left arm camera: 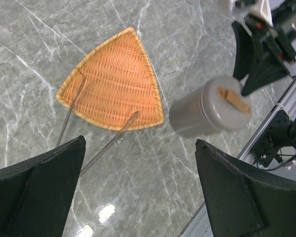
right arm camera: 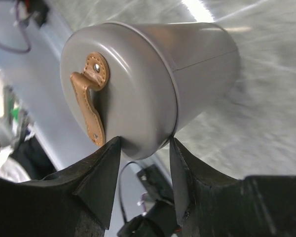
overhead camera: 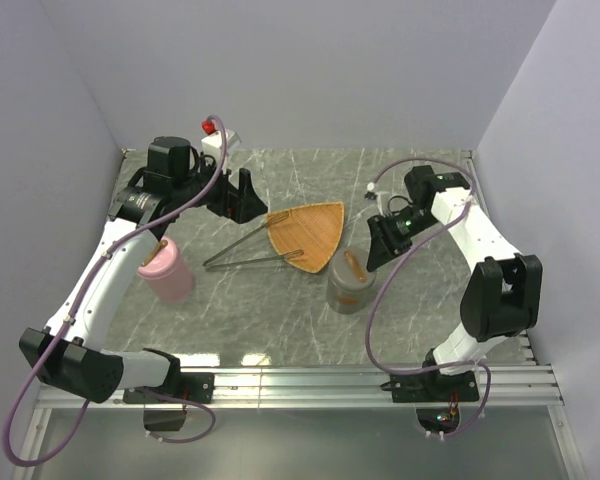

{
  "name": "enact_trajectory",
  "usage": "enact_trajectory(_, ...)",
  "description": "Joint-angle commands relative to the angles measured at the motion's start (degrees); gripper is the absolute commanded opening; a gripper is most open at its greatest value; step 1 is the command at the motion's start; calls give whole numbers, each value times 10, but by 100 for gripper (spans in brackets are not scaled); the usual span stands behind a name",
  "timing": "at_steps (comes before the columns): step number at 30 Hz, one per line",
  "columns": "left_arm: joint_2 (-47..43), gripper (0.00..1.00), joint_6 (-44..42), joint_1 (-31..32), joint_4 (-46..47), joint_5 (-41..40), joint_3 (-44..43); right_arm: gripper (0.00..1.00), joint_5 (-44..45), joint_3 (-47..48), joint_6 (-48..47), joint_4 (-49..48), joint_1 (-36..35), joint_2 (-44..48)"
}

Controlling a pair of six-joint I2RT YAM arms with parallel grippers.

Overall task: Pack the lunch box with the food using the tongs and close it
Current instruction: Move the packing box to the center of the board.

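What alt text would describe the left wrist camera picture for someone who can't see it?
An orange woven plate lies on a grey marble table, the tips of thin metal tongs resting on it. Beside it stands a lidded grey canister, the right tool at its lid.

Robotics lab cell: left arm (overhead camera: 93, 282) and right arm (overhead camera: 475, 230) bolted to an aluminium rail (overhead camera: 310, 380) at frame bottom. Plain pale walls (overhead camera: 310, 70) enclose the marble-patterned worktop (overhead camera: 280, 312).
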State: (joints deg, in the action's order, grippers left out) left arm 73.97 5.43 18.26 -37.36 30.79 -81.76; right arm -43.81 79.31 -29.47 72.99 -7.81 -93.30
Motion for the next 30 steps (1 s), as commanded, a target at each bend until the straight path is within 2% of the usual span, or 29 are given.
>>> enact_trajectory(1,-16,99,7,-3,19,14,3,49,65,-53,-26,4,-38,4)
enact_trajectory(6,-14,99,-4,-9,1,23,1,50,65,-64,31,-38,-83,24)
enact_trajectory(10,13,99,-38,-67,-79,99,-33,50,66,-60,69,-70,-113,23)
enact_trajectory(12,39,99,-105,-105,-157,144,-47,50,68,-58,86,-83,-120,23)
enact_trajectory(13,61,99,-134,-150,-188,158,-65,50,68,-56,90,-86,-125,23)
enact_trajectory(14,71,99,-197,-173,-258,176,-75,50,68,-54,95,-87,-126,24)
enact_trajectory(15,83,97,-227,-221,-290,176,-85,50,68,-50,100,-92,-128,23)
enact_trajectory(17,113,92,-318,-269,-368,171,-107,50,67,-43,104,-92,-128,22)
enact_trajectory(19,142,90,-371,-332,-412,148,-126,50,64,-36,108,-92,-128,22)
enact_trajectory(24,151,80,-439,-424,-410,75,-97,52,73,-24,114,-92,-128,28)
enact_trajectory(30,184,73,-484,-508,-411,71,-68,53,78,-16,114,-87,-129,31)
